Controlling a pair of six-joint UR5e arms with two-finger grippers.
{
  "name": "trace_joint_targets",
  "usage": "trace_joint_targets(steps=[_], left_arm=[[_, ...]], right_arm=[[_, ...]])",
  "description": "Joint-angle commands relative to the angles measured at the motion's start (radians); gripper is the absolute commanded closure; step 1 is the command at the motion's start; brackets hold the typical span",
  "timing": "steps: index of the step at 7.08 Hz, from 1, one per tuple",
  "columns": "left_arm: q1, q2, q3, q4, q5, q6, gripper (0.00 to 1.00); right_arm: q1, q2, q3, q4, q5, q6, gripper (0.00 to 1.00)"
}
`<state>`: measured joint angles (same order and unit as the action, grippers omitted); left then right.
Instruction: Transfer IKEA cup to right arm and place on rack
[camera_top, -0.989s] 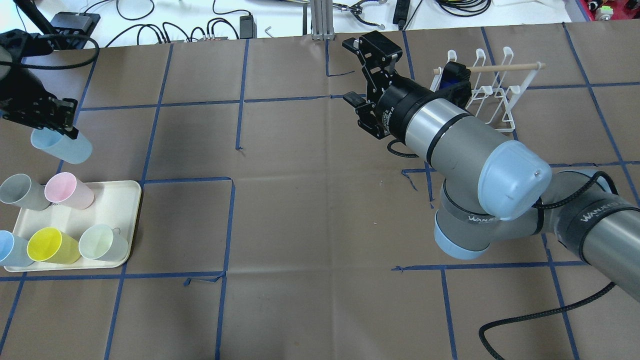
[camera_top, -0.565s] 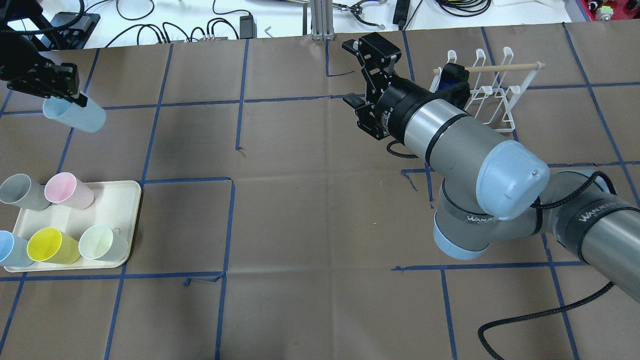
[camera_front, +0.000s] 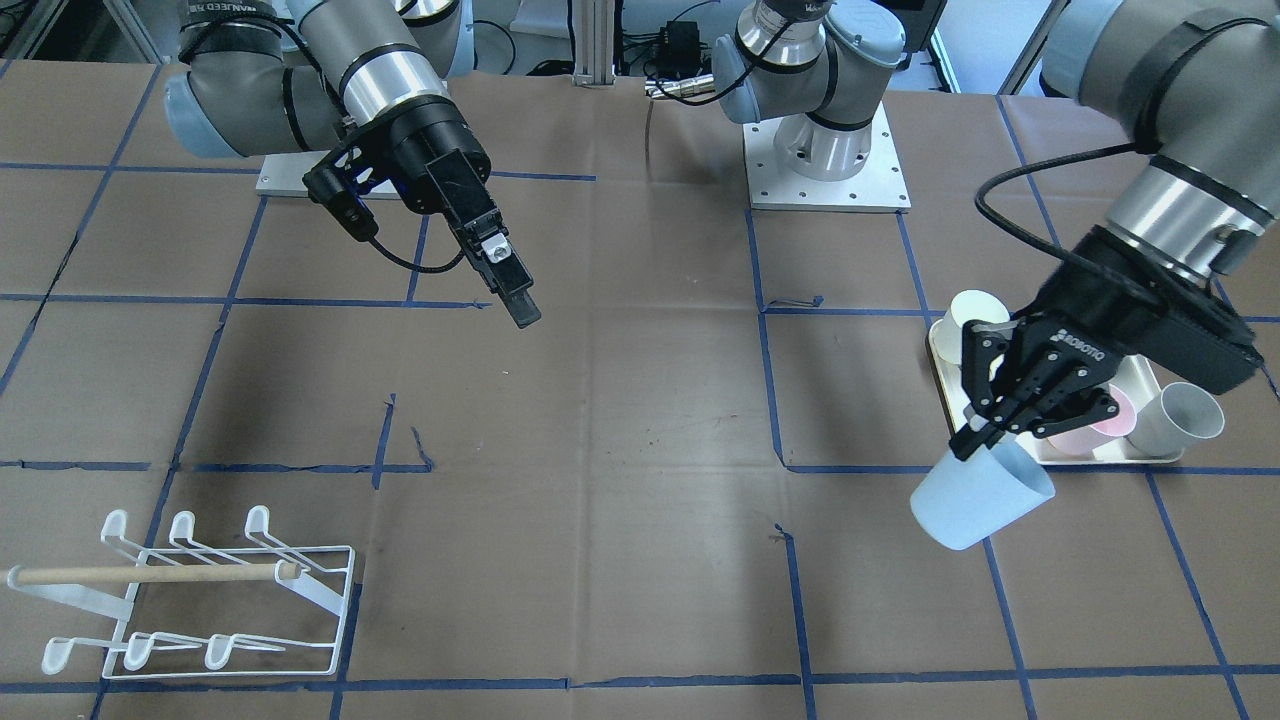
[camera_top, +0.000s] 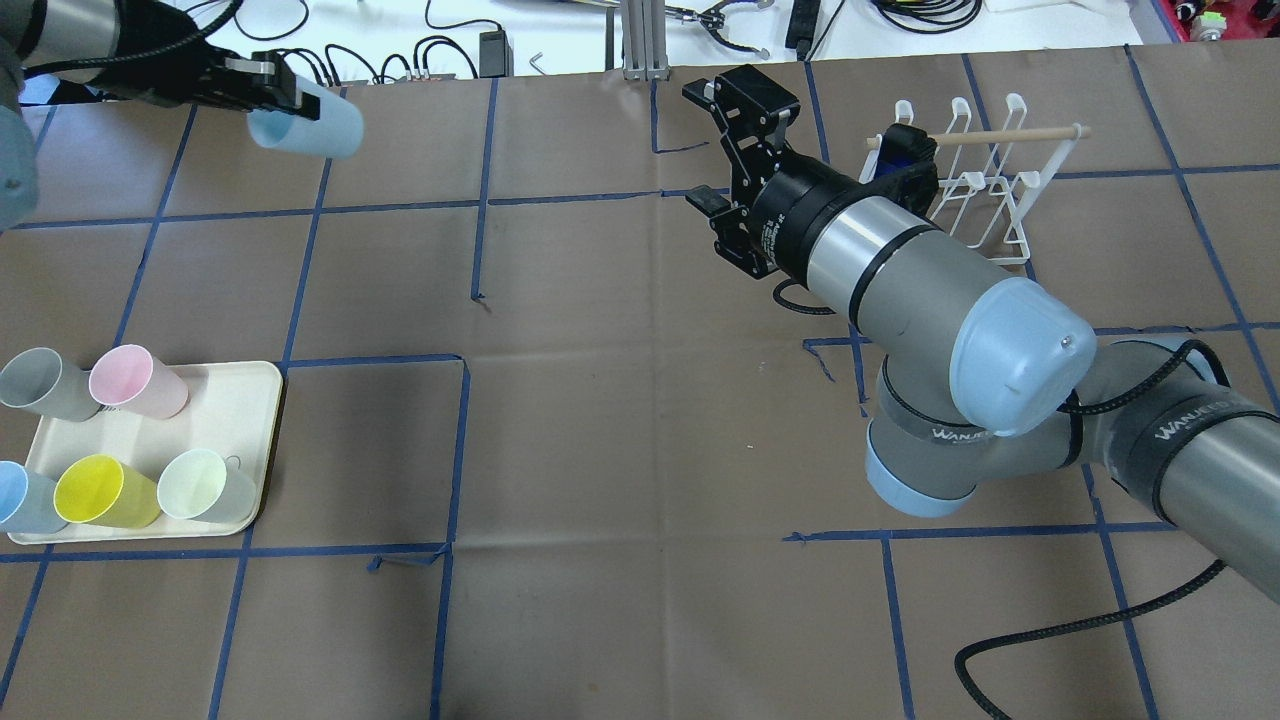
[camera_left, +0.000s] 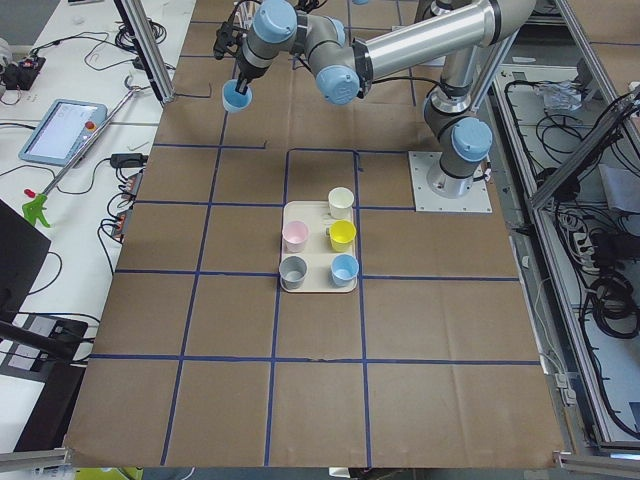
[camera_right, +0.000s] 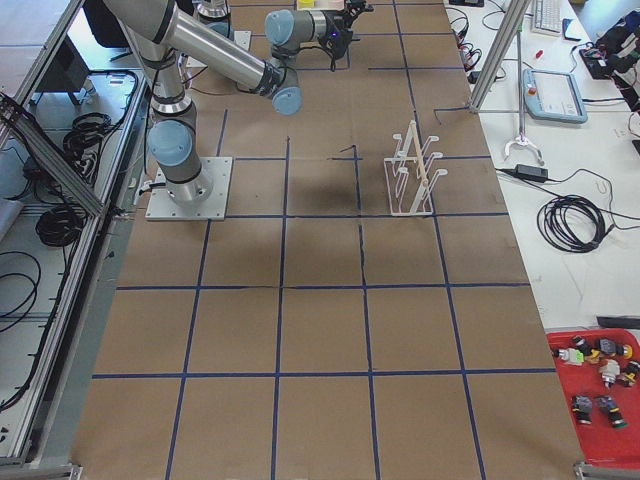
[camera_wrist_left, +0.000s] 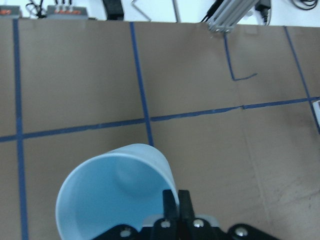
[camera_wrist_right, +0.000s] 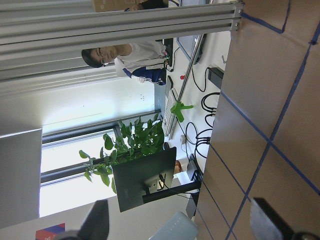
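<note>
Holds the pale blue plastic cup (camera_top: 312, 128) aloft by its rim in the clenched black left two-finger gripper (camera_top: 283, 97), over the brown paper-covered table (camera_top: 600, 400), base aimed at the spread, empty black right two-finger gripper (camera_top: 712, 145), well apart.

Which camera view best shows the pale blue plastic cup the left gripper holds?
The left wrist-mounted view: the pale blue plastic cup is nearest, mouth toward camera, the left gripper pinching its rim. Front-facing shows its tilted outside; overhead and exterior left show it small; the rest show no clear cup.
</note>
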<state>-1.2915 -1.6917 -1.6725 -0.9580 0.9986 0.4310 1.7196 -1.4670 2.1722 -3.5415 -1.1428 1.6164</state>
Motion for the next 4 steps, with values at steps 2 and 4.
trace_joint_targets(steps=[2, 4], left_arm=[[-0.063, 0.059, -0.243, 0.457, -0.229, 0.005, 1.0], [-0.064, 0.025, -0.404, 0.795, -0.362, 0.003, 1.0]], right_arm=[[0.0, 0.002, 0.0, 0.006, 0.0, -0.001, 0.0], [0.0, 0.017, 0.0, 0.01, -0.003, 0.005, 0.0]])
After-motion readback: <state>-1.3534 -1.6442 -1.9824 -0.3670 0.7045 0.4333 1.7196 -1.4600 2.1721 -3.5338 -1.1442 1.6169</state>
